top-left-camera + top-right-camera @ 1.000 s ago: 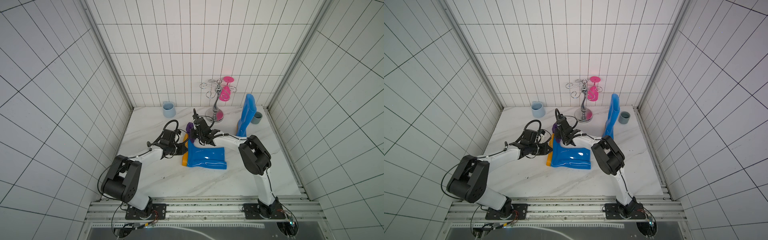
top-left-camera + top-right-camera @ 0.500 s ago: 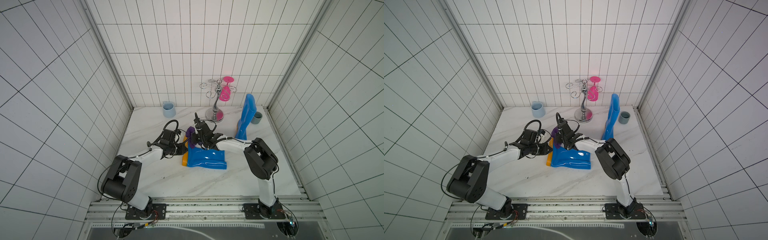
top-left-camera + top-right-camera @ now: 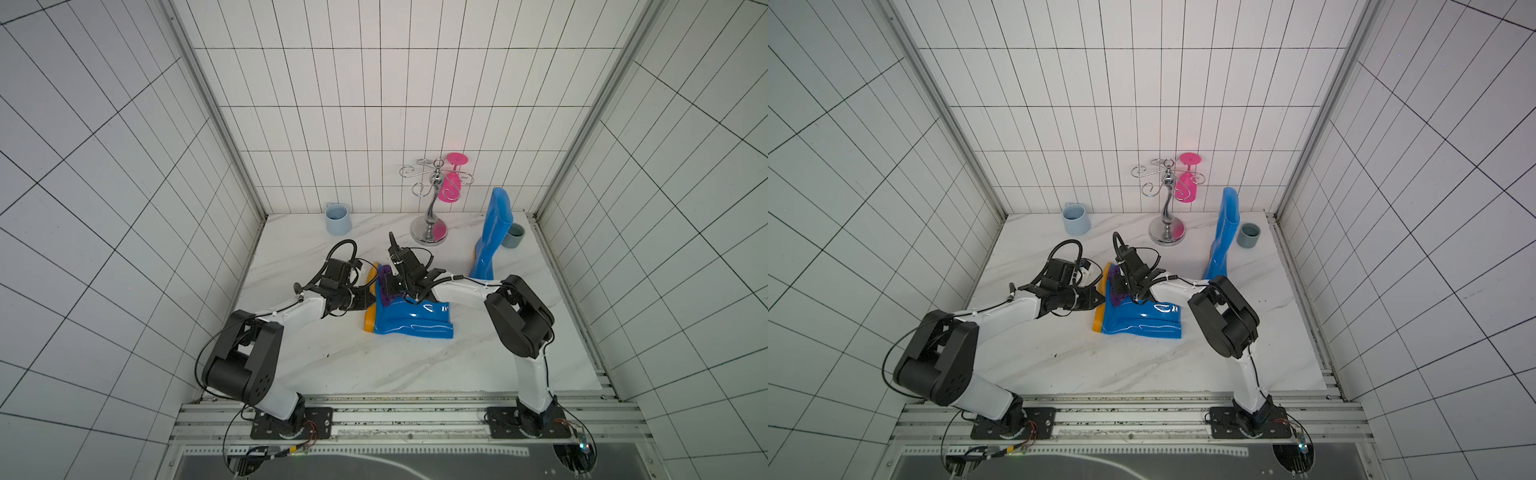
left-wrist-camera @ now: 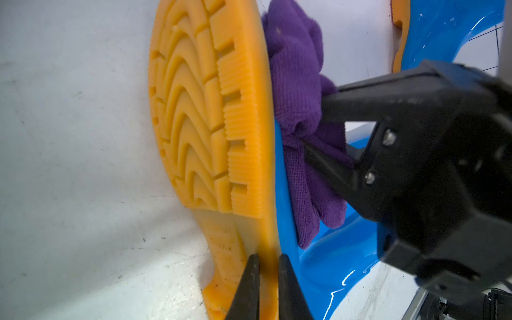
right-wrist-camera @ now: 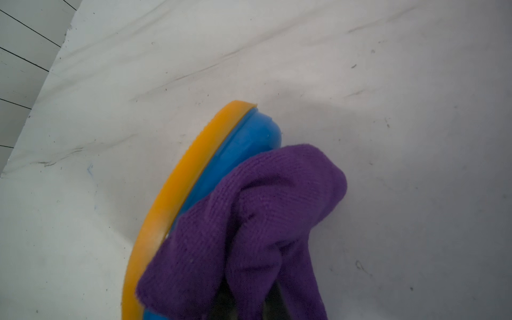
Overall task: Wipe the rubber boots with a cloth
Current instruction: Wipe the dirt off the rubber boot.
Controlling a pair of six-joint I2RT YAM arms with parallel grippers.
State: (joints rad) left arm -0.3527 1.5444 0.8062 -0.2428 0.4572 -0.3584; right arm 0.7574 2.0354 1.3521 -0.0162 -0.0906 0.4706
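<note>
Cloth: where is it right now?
The cloth is near the table's middle in a top view, pinched by the right gripper and pressed against the foot of the lying boot, next to its orange sole.

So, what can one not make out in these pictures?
- Both top views: the lying boot's toe, behind the right gripper and purple cloth.
- Right wrist view: that gripper's fingertips, buried in the cloth.
- Left wrist view: the left gripper beyond its tips, cut off by the edge.
- Top views: the standing boot's sole, underneath it.
</note>
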